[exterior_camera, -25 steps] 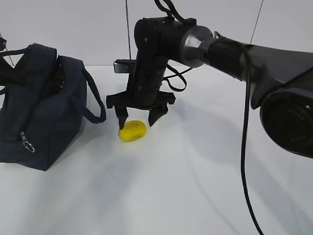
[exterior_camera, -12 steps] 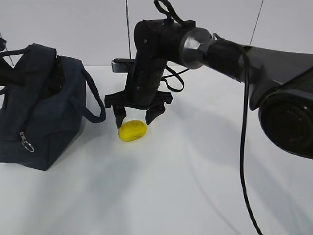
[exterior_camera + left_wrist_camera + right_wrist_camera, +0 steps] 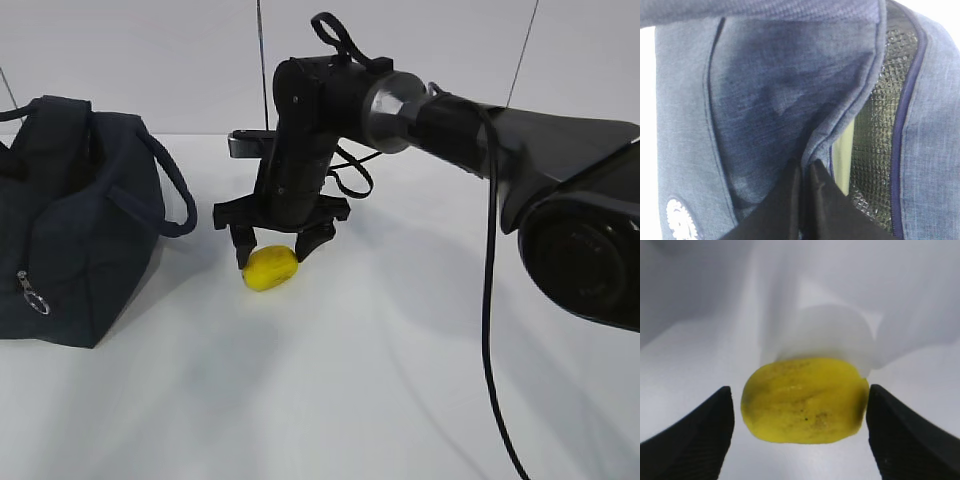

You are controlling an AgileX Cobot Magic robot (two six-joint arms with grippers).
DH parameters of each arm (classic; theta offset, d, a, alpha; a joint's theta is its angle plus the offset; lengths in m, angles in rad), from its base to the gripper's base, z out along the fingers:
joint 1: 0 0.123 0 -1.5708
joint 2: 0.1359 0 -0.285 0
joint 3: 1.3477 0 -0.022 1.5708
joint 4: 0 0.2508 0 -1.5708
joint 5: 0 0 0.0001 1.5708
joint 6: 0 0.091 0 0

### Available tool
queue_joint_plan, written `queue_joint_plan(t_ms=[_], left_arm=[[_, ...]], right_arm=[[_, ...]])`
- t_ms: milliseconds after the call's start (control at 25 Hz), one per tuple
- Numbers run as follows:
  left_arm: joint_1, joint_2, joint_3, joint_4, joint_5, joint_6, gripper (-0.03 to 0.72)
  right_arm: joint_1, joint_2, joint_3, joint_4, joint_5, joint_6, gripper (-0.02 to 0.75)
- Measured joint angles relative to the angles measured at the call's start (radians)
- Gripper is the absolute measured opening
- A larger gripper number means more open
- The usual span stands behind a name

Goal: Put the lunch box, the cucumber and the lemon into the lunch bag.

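Observation:
The yellow lemon point(image 3: 270, 268) lies on the white table point(image 3: 330, 390). My right gripper point(image 3: 276, 246) hangs open just over it, one finger on each side, neither touching. In the right wrist view the lemon point(image 3: 802, 400) fills the gap of the right gripper point(image 3: 800, 390). The navy lunch bag point(image 3: 70, 230) stands at the left. My left gripper point(image 3: 804, 172) is shut on the fabric rim of the lunch bag point(image 3: 765, 100) beside its opening. A pale green strip point(image 3: 842, 160), likely the lunch box, shows inside against the silver lining point(image 3: 875, 125). The cucumber is hidden.
One loop handle point(image 3: 170, 190) of the bag hangs toward the right gripper. The zipper's ring pull point(image 3: 30, 298) dangles on the bag's near side. The right arm point(image 3: 470, 120) stretches across the table from the right.
The lunch bag has shifted left and its top has been drawn leftward. The right gripper has edged a little left over the lemon and stays open.

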Motion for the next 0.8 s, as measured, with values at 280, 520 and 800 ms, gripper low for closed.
queue_joint_plan(t_ms=[280, 520, 800], left_arm=[[0.004, 0.000, 0.000, 0.002, -0.006, 0.000, -0.008], [0.004, 0.000, 0.000, 0.005, -0.010, 0.000, -0.008], [0.006, 0.000, 0.000, 0.005, -0.013, 0.000, -0.008]], right_arm=[[0.000, 0.012, 0.000, 0.002, -0.014, -0.003, 0.612], [0.007, 0.026, 0.000, 0.009, -0.016, -0.003, 0.613], [0.009, 0.026, 0.000, 0.009, -0.016, -0.003, 0.600]])
